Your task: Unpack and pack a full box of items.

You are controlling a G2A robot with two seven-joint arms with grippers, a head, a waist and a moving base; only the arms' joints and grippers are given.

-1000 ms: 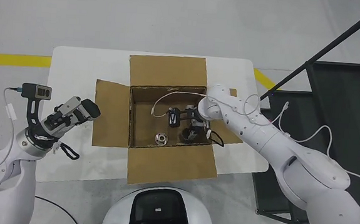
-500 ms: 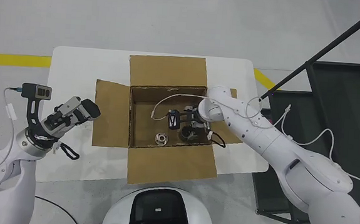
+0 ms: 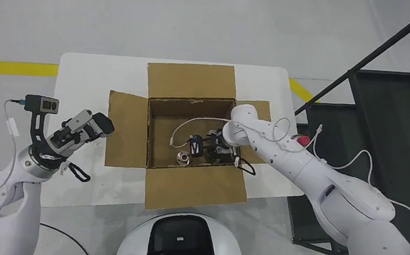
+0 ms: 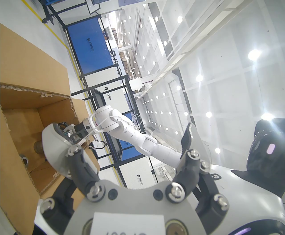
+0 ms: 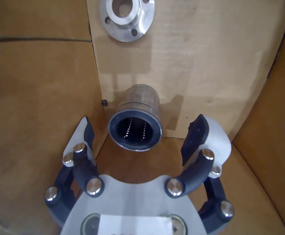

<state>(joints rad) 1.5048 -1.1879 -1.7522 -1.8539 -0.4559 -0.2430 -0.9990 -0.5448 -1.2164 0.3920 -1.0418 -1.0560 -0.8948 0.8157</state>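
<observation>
One white table (image 3: pixel 86 83) carries an open cardboard box (image 3: pixel 190 80) with its flaps spread out. Grey floor lies all round, a yellow line (image 3: pixel 16 68) runs off beyond the box's left side, and a black metal frame (image 3: pixel 386 97) stands to the box's right. Inside the box a steel flange (image 5: pixel 127 20) lies flat on the bottom, with a steel cylinder bearing (image 5: pixel 138 120) near it and a tiny black screw (image 5: pixel 104 102) just beside the bearing. The right hand (image 5: pixel 143 128) is down inside the box, spread wide on either side of the bearing without touching it. The left hand (image 4: pixel 121 138) hangs outside the box's left flap, wide and empty.
</observation>
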